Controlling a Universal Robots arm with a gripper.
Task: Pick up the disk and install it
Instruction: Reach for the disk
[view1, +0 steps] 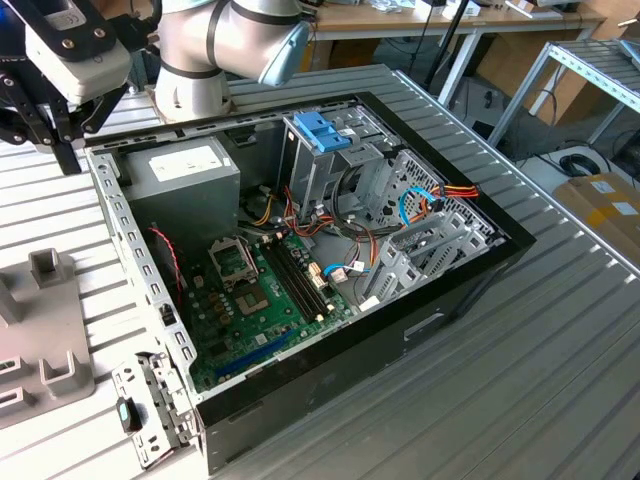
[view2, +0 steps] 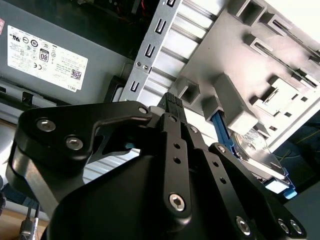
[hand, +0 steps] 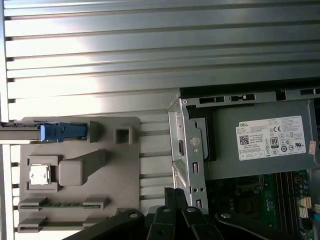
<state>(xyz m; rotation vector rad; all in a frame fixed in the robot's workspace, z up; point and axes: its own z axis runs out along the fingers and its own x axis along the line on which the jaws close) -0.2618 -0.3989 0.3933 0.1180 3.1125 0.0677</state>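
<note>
The disk (view2: 252, 150), a silver-grey metal drive in a blue plastic carrier frame (hand: 62, 131), stands on edge in a slot of a grey holder (hand: 125, 165). It has not yet been picked up. The holder lies flat on the ribbed metal tabletop (view1: 520, 380), just beside an open computer case (view1: 330, 390). Standing the drive on edge probably leaves its two broad faces free to be gripped from above.

The black claw (view2: 172, 100) hangs above the tabletop, near the corner of the case and apart from the disk. It carries nothing of the task. It is clenched.

Inside the case, a grey power supply box (view1: 180, 175) with a white label sits in the corner nearest the arm. A green motherboard (view1: 260, 290) lies on the case floor. Beyond it stands a metal drive cage topped by a blue handle (view1: 322, 130), with coloured cables trailing beside it. The case lies on its side with its cover off, likely so the arm can reach the cage from above.
</note>
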